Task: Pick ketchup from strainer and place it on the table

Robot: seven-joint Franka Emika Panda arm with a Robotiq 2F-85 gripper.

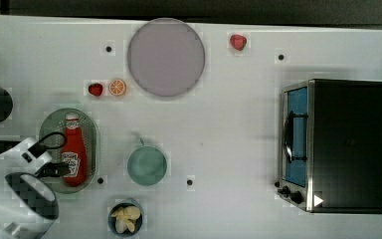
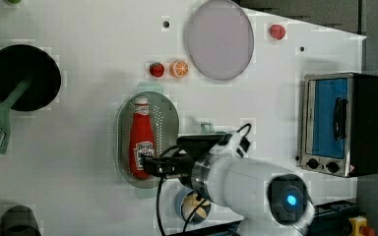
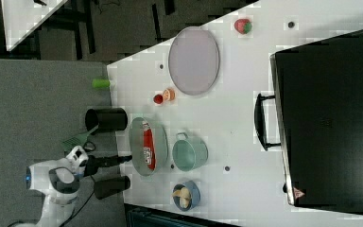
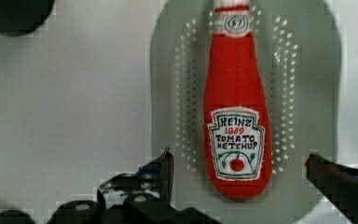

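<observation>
The ketchup (image 1: 74, 154) is a red bottle with a white cap and label. It lies flat along the pale green strainer (image 1: 93, 130) at the top view's left. My gripper (image 1: 59, 169) hovers over the bottle's base end, open. In the wrist view its dark fingers (image 4: 164, 168) stand wide on either side of the ketchup (image 4: 237, 112), apart from it, with the strainer (image 4: 317, 84) beneath. The left view shows the gripper (image 2: 150, 165) over the lower part of the ketchup (image 2: 141, 142). The white table (image 1: 229, 124) stretches to the top view's right.
A teal cup (image 1: 146, 165) stands just to the top view's right of the strainer, with a blue bowl of chips (image 1: 125, 217) below it. A strawberry (image 1: 95, 89), orange slice (image 1: 117, 87) and grey plate (image 1: 165, 57) lie beyond. A toaster oven (image 1: 335, 144) sits far right, a black pot (image 2: 22, 76) far left.
</observation>
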